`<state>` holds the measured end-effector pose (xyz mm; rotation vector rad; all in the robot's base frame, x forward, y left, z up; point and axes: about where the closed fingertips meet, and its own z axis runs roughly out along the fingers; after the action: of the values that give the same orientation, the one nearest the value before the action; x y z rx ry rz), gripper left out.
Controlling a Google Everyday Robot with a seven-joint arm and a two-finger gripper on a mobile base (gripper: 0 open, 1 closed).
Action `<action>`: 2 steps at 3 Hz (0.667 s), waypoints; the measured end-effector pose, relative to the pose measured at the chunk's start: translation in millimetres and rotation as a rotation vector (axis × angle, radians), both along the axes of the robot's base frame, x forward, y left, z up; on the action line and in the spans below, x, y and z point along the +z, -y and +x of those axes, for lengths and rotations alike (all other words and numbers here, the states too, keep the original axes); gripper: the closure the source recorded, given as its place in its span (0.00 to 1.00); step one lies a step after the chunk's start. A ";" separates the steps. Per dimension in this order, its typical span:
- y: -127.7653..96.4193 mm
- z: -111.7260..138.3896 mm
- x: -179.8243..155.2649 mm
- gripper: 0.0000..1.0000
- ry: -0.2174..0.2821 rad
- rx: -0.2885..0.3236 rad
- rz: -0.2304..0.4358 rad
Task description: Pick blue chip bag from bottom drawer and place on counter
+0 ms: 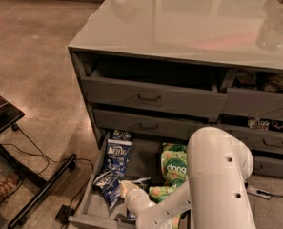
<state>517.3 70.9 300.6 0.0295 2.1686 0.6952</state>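
Observation:
The bottom drawer (143, 162) is pulled open at the foot of the cabinet. Two blue chip bags lie along its left side, one further back (117, 154) and one nearer the front (106, 182). My gripper (126, 189), at the end of the white arm (217, 180), is down inside the drawer. It sits against the right edge of the front blue bag. Green bags (173, 163) lie to the right of it. The glossy grey counter (188, 18) tops the cabinet.
Drawer fronts with dark handles (149, 98) are above the open drawer. Open compartments at the right hold snack packs (258, 123). A black stand with cables (34, 182) is on the floor at the left. A clear container (274, 32) stands on the counter's right.

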 end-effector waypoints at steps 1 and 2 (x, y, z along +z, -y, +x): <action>-3.9 2.5 -7.9 0.86 -0.015 0.005 0.005; -15.7 9.1 -26.5 0.63 -0.060 0.034 -0.004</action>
<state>526.4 86.6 274.1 0.0120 2.2320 0.7178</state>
